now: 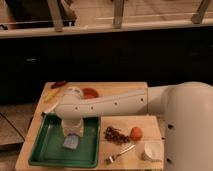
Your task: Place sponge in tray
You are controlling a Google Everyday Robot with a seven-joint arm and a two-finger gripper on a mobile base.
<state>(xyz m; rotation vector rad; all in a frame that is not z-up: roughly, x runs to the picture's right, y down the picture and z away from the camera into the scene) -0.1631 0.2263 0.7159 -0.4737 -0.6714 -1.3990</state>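
The dark green tray point(50, 161) lies at the front left of the wooden table. The pale blue sponge point(70, 143) is inside the tray, near its middle, and seems to rest on the tray floor. My gripper point(72, 133) hangs straight down from the white arm point(107, 104), directly above the sponge and very close to its top. I cannot tell whether it touches the sponge.
A white cup point(150, 150) and a fork point(120, 154) are at the front right. An orange fruit point(136, 132) and a dark cluster point(115, 135) lie right of the tray. A red item point(90, 92) and yellow items point(53, 95) sit behind the arm.
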